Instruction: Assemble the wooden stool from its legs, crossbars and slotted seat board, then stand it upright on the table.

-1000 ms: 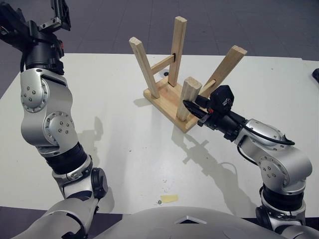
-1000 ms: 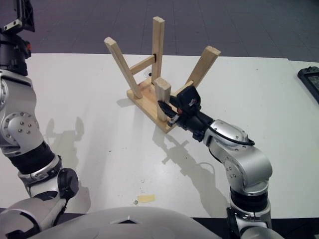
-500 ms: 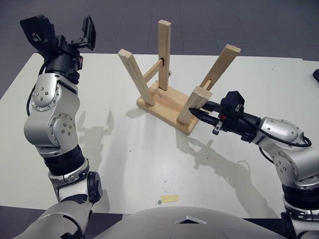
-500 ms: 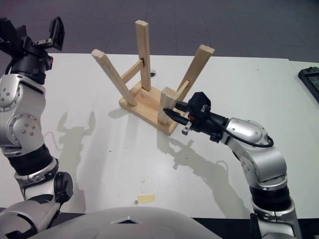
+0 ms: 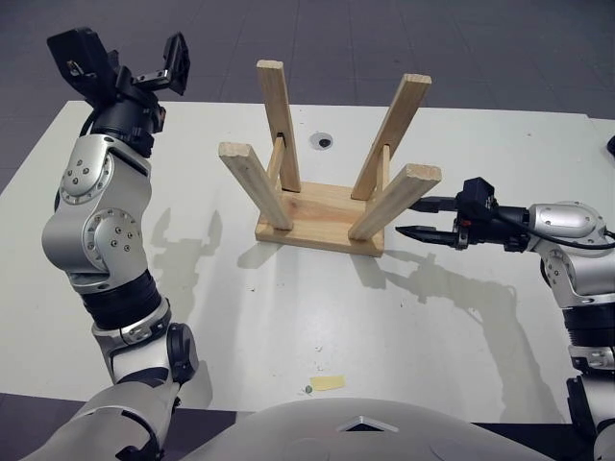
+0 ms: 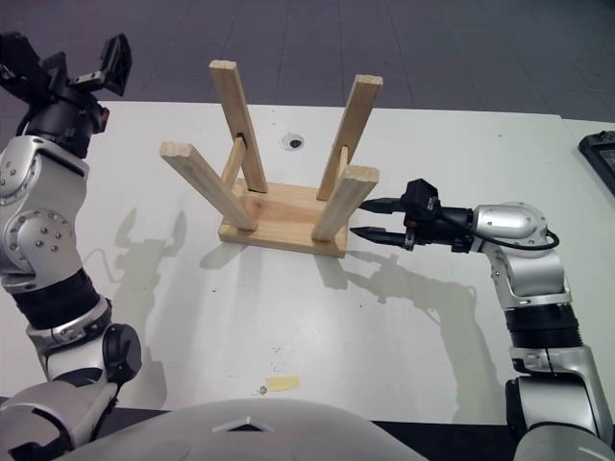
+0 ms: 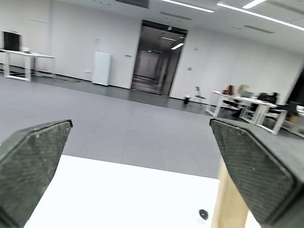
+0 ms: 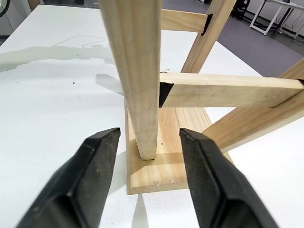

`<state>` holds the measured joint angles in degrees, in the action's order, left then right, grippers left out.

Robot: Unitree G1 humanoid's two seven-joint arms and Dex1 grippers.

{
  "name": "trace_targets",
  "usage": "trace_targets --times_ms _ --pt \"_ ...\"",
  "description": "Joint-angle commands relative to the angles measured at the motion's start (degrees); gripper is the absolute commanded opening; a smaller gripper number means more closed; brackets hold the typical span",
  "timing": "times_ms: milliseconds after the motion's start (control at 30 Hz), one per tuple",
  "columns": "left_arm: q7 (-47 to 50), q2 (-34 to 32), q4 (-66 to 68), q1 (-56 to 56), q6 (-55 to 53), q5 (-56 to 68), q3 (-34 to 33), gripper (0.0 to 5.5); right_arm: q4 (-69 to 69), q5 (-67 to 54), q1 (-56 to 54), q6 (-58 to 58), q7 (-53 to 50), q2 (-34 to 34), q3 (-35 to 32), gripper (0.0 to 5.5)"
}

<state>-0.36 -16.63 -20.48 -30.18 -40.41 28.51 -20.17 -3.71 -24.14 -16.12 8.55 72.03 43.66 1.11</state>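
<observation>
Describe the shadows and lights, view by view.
Left eye view: the stool casts a soft shadow on the table, toward the robot. Left wrist view: ceiling strip lights glow beyond the open left hand. Right wrist view: grey shadow beside the leg.

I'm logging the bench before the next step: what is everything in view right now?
stool: one, pale wood, upside down at the table's middle, resting on its seat board
legs: four, pale wood, slanting upward from the board
crossbars: two, pale wood, one between each side's pair of legs
table: one, white, under everything
hole: one, dark, in the tabletop behind the stool
paper scrap: one, yellow, near edge of the table
dark object: one, black, at the table's far right edge
left hand: one, black, open, raised above the table's left side
right hand: one, black, open, low beside the stool's right front leg
</observation>
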Motion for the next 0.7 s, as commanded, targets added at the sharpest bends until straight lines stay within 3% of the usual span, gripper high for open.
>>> trace_targets --times_ms 33,133,233,467,700 --pt "-8.6 -2.2 -1.8 4.0 4.3 2.4 0.9 5.40 -0.1 -0.4 -0.5 -1.5 0.8 1.1 -2.7 3.07" --pt "-15.3 -5.4 -5.4 9.1 5.0 5.7 -1.2 5.40 4.7 0.7 2.4 -0.7 -2.1 1.9 -4.0 3.50" --pt "-15.0 -5.7 -7.1 9.2 4.7 10.4 -5.4 5.40 12.5 1.9 9.2 -0.8 -3.8 2.5 -3.7 4.10" --pt "-6.2 -1.5 -6.1 5.0 7.6 14.5 -8.2 5.40 24.3 -20.5 1.0 13.3 -26.7 -6.5 -19.0 5.32" --pt "-3.1 -1.6 -4.8 3.5 10.0 14.4 -7.4 5.40 29.9 -28.1 -9.4 16.5 -43.8 -12.8 -19.5 5.39"
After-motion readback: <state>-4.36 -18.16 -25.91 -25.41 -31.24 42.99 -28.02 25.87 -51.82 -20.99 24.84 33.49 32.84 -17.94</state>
